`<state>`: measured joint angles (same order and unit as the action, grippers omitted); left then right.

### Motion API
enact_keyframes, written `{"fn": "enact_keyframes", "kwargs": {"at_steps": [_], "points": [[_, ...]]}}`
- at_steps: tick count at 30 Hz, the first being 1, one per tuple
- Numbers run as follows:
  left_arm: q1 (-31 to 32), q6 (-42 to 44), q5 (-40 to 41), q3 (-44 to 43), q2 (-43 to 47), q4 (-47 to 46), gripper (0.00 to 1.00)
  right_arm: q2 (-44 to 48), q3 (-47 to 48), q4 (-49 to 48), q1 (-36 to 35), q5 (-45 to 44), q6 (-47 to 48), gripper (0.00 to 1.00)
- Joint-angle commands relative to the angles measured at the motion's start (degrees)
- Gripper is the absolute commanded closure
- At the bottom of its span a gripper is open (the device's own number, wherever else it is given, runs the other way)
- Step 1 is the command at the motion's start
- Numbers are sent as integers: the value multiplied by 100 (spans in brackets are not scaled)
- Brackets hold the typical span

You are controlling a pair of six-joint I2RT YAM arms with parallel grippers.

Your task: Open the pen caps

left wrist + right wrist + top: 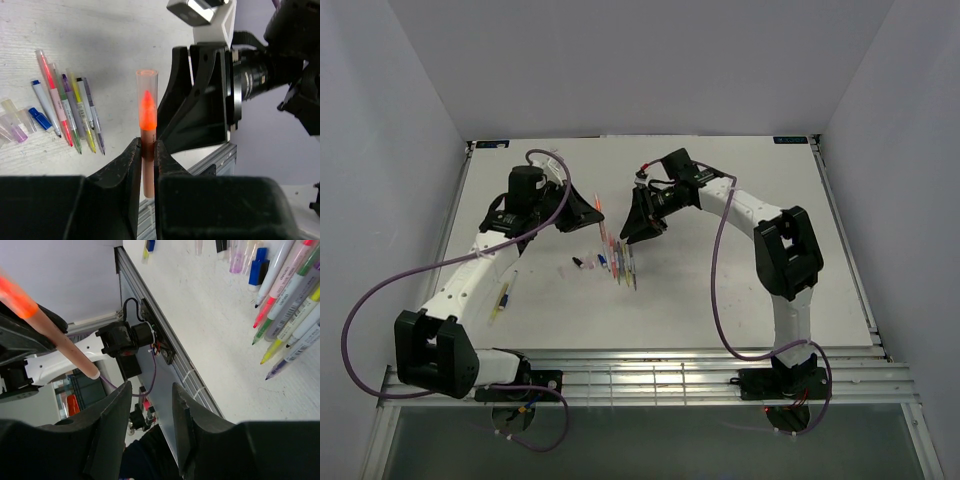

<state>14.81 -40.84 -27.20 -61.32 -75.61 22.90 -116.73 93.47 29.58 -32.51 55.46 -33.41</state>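
Left end effector (146, 146): we see it clamped on 1 orange pen (148, 131), raised off the table (740, 300) (clear cap (147, 80) over its tip).
Right end effector (150, 390): fingers apart, empty, at 3 o'clock of that pen.
Other pens (620, 262): on the table, at 6 o'clock.
Loose caps (15, 125): at 9 o'clock of that row.

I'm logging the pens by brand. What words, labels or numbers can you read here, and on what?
No text can be read.
Lying pens: dark print along the barrels, too blurred to read.
Held pen: no print visible.
Blue stickers at the far edge: too small to read.
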Motion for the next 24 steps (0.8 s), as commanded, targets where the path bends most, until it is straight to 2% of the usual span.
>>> {"fn": "enact_keyframes", "kwargs": {"at_steps": [1, 5, 11, 16, 24], "points": [[-22, 383, -426, 260, 476, -189, 100, 361, 268, -190, 245, 17, -324, 56], [-13, 463, -699, 401, 609, -180, 100, 387, 382, -268, 263, 122, -324, 56], [-13, -63, 117, 289, 689, 206, 100, 554, 313, -944, -18, 263, -596, 57], [13, -424, 600, 120, 679, 400, 100, 651, 75, -1946, -317, 378, -1150, 57], [22, -723, 831, 111, 768, 549, 100, 502, 189, -2044, -616, 211, -1256, 58]]}}
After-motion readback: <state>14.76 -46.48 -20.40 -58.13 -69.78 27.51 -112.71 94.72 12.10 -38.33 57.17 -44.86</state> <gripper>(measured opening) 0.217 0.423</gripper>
